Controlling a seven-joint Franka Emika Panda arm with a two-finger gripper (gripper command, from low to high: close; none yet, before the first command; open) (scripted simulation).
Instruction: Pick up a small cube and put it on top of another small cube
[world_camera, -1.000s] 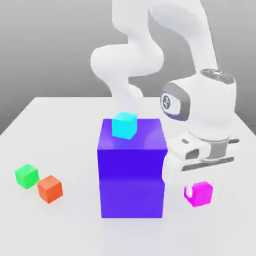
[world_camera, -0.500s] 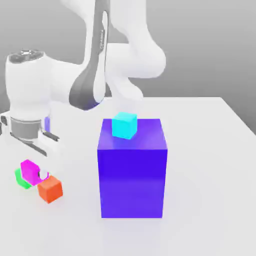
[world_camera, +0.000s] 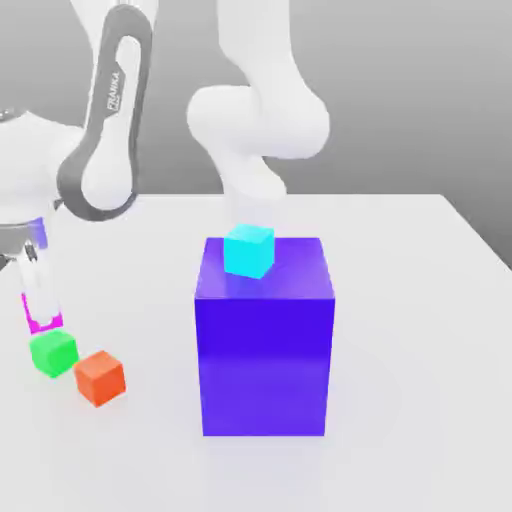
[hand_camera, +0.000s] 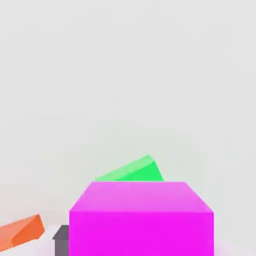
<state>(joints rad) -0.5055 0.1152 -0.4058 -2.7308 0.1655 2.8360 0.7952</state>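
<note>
Simulated tabletop (world_camera: 400, 300), flat grey backdrop

I see the small bright magenta-pink cube (world_camera: 42, 318) at the far left of the exterior view, lifted off the white surface and partly hidden, only a strip of it showing. Just below it sits the small bright green cube (world_camera: 53, 353), resting flat on the surface. In the hand view the magenta cube (hand_camera: 141, 220) looms close, the green cube (hand_camera: 134, 171) beyond it.
</note>
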